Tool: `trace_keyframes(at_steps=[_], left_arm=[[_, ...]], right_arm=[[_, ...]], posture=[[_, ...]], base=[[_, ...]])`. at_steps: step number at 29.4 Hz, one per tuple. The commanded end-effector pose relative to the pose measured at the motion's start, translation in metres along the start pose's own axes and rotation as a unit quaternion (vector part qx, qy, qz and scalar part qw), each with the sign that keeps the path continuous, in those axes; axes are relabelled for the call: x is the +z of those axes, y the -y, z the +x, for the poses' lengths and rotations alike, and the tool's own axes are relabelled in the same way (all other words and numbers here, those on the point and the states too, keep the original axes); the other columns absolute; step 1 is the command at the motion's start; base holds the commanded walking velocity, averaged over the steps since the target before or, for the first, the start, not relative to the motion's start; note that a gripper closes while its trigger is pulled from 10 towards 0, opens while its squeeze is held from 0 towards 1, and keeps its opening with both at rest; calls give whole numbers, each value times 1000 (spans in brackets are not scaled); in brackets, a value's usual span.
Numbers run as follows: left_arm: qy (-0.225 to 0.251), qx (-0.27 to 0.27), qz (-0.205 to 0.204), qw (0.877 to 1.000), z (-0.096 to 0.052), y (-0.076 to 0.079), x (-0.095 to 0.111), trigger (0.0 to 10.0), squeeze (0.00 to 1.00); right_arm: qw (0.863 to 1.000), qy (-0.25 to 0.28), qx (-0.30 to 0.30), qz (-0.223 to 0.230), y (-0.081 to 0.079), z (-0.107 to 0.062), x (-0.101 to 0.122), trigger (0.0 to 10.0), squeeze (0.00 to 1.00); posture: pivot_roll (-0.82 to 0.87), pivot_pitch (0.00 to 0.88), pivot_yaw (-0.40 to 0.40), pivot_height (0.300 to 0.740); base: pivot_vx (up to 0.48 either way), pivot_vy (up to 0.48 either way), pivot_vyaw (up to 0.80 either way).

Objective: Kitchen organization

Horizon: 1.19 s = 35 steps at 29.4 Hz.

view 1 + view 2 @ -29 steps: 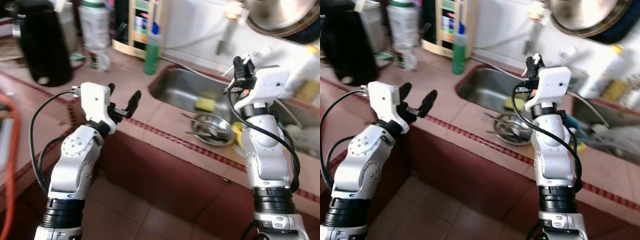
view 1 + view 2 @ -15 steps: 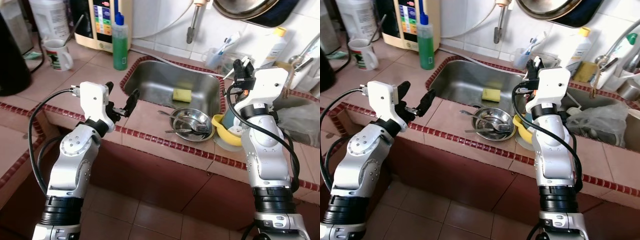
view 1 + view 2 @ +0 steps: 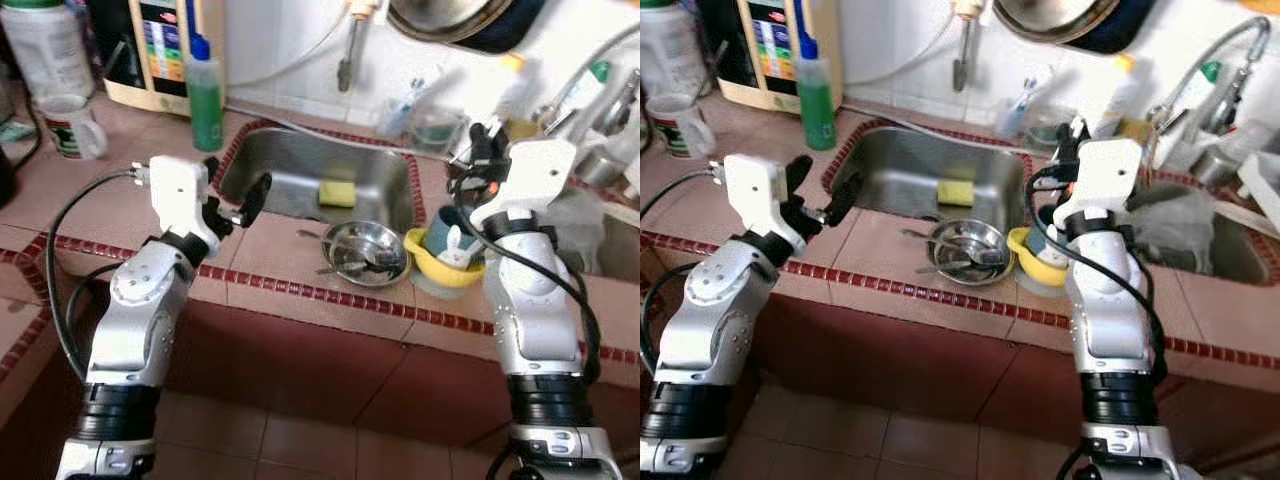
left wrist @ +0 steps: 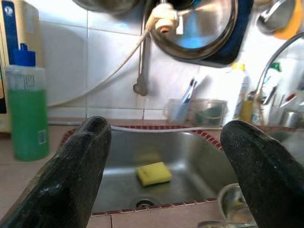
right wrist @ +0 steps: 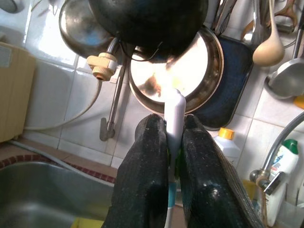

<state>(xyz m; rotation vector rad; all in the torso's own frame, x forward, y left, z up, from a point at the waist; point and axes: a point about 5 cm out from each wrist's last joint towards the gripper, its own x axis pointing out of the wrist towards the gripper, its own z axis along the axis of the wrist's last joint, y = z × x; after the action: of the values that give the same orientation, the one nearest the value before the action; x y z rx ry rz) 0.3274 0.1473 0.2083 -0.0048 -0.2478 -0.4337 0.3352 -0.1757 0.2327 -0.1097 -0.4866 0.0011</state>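
My left gripper (image 3: 238, 180) is open and holds nothing, over the tiled counter at the left rim of the steel sink (image 3: 290, 165). A yellow sponge (image 4: 154, 173) lies in the sink. My right gripper (image 5: 173, 124) is raised at the sink's right side and shut on a thin white stick with a green-blue end, maybe a toothbrush (image 5: 174, 111). On the counter's front lip sit a steel bowl (image 3: 365, 262) with cutlery and a yellow bowl (image 3: 440, 278) with a teal cup in it, just below the right gripper (image 3: 480, 140).
A green soap bottle (image 3: 206, 105) and a mug (image 3: 68, 125) stand at the back left. A clear cup of brushes (image 3: 432, 125) sits behind the sink, and pans (image 5: 175, 66) hang on the tiled wall. A tap (image 3: 1230, 50) and a plastic bag (image 3: 1185, 215) are at the right.
The whole view has swung from the left counter to the sink, so the camera moved. Both arms have moved too, and the right gripper still holds the white stick.
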Motion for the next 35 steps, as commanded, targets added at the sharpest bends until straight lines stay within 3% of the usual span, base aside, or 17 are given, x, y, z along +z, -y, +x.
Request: trace_keyframes(at_steps=[1, 22, 35], left_arm=[[2, 1, 6, 1000, -1, -3, 1, 10000, 0], [19, -13, 14, 1000, 0, 2, 5, 10000, 0], [25, -22, 13, 999, 1, 4, 5, 10000, 0]], right_arm=[[1000, 9, 6, 1, -2, 1, 3, 10000, 0], [1000, 16, 15, -6, -1, 3, 3, 10000, 0], [1000, 19, 19, -6, -2, 3, 4, 10000, 0]], posture=[[153, 0, -107, 740], [152, 0, -117, 740], [149, 0, -117, 740]], base=[[0, 0, 0], [0, 0, 0], [407, 0, 0]])
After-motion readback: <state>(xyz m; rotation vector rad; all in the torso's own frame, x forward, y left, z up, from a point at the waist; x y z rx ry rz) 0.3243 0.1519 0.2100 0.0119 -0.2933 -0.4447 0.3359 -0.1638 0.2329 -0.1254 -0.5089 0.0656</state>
